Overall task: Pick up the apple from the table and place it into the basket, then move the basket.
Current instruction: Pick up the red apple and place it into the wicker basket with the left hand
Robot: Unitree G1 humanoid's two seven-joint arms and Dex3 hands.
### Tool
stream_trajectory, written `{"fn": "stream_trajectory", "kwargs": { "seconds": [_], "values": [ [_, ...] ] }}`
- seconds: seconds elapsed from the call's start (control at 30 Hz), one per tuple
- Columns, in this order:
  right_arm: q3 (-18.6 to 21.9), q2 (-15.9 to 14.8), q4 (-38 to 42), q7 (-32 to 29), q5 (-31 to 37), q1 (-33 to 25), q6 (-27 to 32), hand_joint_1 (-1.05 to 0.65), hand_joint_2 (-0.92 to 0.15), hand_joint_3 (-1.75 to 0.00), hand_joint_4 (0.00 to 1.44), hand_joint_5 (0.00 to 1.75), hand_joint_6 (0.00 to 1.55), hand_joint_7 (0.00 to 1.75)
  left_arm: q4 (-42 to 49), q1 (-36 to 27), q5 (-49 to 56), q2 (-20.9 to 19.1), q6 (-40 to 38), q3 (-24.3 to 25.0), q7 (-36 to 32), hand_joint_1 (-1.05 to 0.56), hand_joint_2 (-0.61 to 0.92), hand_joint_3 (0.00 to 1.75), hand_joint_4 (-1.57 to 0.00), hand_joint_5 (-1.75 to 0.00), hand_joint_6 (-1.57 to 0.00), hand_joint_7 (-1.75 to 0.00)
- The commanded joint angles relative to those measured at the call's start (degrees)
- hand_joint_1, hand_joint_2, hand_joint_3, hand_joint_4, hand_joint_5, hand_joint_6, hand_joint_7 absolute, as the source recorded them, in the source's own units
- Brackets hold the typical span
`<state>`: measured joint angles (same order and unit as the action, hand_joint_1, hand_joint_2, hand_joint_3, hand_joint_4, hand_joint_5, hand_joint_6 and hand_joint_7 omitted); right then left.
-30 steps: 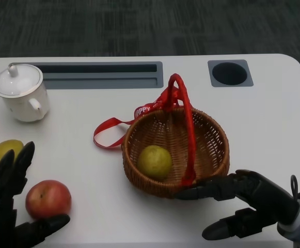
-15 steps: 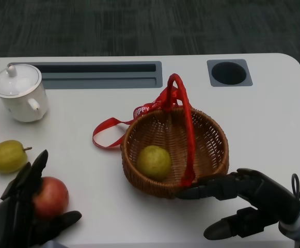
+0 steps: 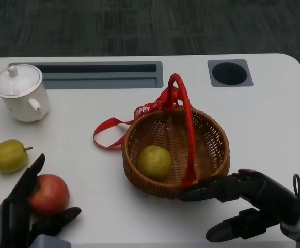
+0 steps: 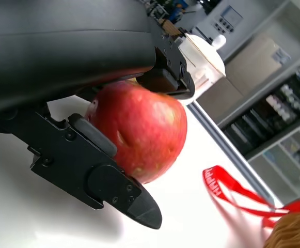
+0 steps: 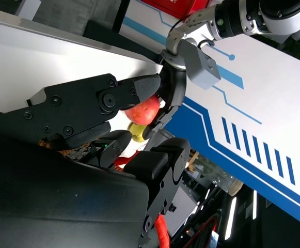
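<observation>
So I'm at the grab step: my left hand (image 3: pixel 28 214) is wrapped around the apple (image 3: pixel 48 194) at the near left corner of the surface (image 3: pixel 273 119), fingers on the left side of it and the thumb under the near right. In the left wrist view the red fruit sits snug between the black fingers, so I'd call it held, though I can't tell if it has left the surface yet. My right hand (image 3: pixel 248 204) is at the near right, spread and holding nothing, fingertips just at the near rim of the basket (image 3: pixel 211 134).

To do this well, I think I want a firm squeeze before lifting straight up, since a round apple could roll out of a loose hold. Then carry it right and clear the basket's rim and the upright red handle (image 3: pixel 183 124).

There's already a yellow-green fruit (image 3: pixel 154 161) in the basket's left half, so I'd aim for the open right side. Another yellow-green one (image 3: pixel 7 156) sits just beyond the apple, and a white lidded cup (image 3: pixel 19 93) is far left, well out of the way.
</observation>
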<state>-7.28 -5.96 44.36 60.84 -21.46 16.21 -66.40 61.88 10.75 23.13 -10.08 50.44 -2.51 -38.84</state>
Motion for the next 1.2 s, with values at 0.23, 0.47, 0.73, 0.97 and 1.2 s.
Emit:
{"fn": "stream_trajectory", "kwargs": {
  "seconds": [0.23,0.47,0.73,0.97,1.2],
  "values": [
    [0.28,-0.8,-0.37,-0.25,0.07,-0.33,0.23,-0.41,-0.92,-0.06,0.67,0.0,0.61,0.0,-9.13,-4.03,-0.37,2.28,2.7,2.09,-6.19,-0.17,0.84,0.01,-1.23,-0.05,-1.08,-0.03],
    [0.11,-0.76,-0.19,0.1,0.09,-0.25,0.39,-0.39,-0.92,-0.1,0.66,0.0,0.6,0.0,-18.3,-6.63,3.09,3.29,2.31,2.85,-9.79,-0.21,0.84,0.0,-1.23,-0.03,-1.09,-0.02],
    [0.21,-0.63,0.03,-0.17,0.31,-0.27,0.07,-0.39,-0.92,-0.12,0.67,0.0,0.61,0.0,-27.38,-8.61,4.51,3.49,4.07,2.83,-7.68,-0.2,0.83,0.0,-1.24,-0.03,-1.1,-0.01],
    [0.16,-0.57,0.25,-0.17,0.45,-0.2,0.05,-0.4,-0.92,-0.14,0.67,0.0,0.62,0.01,-45.24,-11.2,0.17,4.83,1.08,1.8,1.99,-0.21,0.83,0.0,-1.27,-0.03,-1.11,-0.01],
    [0.12,0.54,1.36,0.31,-0.14,0.34,-0.75,-0.39,-0.92,-0.14,0.69,0.01,0.63,0.01,-58.62,-9.45,-8.49,6.81,-9.43,-0.77,15.88,-0.19,0.81,0.0,-1.3,-0.04,-1.12,-0.01]
  ]
}}
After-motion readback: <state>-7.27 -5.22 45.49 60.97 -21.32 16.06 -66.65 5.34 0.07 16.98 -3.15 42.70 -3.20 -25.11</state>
